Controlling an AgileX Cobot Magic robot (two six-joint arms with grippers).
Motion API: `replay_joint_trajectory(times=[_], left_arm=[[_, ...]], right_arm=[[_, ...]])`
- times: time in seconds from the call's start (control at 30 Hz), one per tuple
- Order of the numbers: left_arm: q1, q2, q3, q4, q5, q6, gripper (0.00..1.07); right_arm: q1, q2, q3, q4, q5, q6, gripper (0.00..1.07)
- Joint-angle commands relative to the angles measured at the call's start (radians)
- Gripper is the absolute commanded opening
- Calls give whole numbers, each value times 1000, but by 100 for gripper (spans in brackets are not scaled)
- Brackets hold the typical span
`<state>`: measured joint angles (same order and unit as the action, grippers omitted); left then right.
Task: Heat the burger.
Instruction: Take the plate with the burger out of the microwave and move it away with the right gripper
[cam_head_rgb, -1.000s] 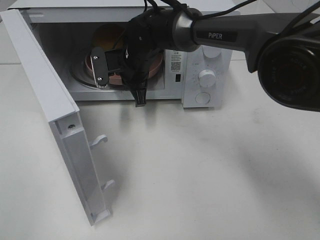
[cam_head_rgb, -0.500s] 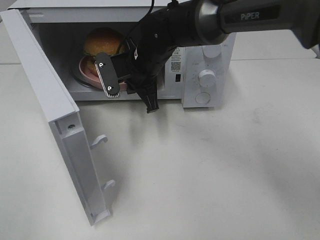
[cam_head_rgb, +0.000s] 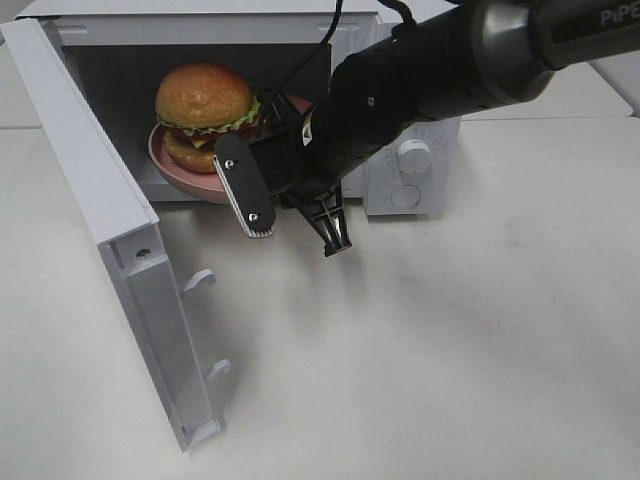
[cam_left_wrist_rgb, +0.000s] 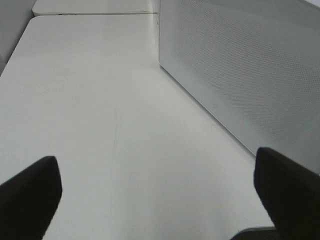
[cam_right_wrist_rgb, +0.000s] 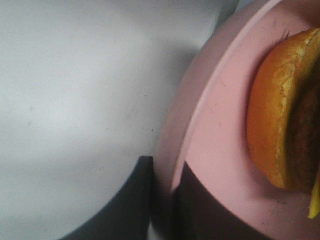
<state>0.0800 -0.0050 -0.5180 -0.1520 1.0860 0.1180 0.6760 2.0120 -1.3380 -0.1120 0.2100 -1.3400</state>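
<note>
Right gripper (cam_head_rgb: 300, 200), clamped on the pink plate (cam_head_rgb: 165, 155) rim, has lifted plate and burger (cam_head_rgb: 205, 110) up and toward the microwave (cam_head_rgb: 410, 160) mouth since a moment ago, so the burger looks on its way out; left gripper (cam_left_wrist_rgb: 155, 200) gapes idle.

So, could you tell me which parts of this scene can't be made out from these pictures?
- Pink plate, high view: its right side is hidden behind the right arm.
- Right gripper, its wrist view: only dark finger tips astride the plate rim show; the rest is cut off.
- Burger, right wrist view: cropped by the frame edge.
</note>
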Motion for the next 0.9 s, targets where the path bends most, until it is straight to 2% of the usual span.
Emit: replay_joint_trajectory(times=[0.03, 0.07, 0.4, 0.6, 0.9], left_arm=[[3, -6, 0, -3, -12, -4, 99], [3, -6, 0, -3, -12, -4, 99], [3, -6, 0, -3, -12, -4, 99], [3, -6, 0, -3, -12, -4, 99], [3, -6, 0, -3, -12, -4, 99]], right_arm=[[-5, -93, 90, 2, -95, -1, 0], [-5, -125, 133, 18, -100, -1, 0], [3, -252, 304, 53, -108, -1, 0], [3, -358, 446, 38, -113, -2, 0], [3, -490, 585, 23, -115, -1, 0]])
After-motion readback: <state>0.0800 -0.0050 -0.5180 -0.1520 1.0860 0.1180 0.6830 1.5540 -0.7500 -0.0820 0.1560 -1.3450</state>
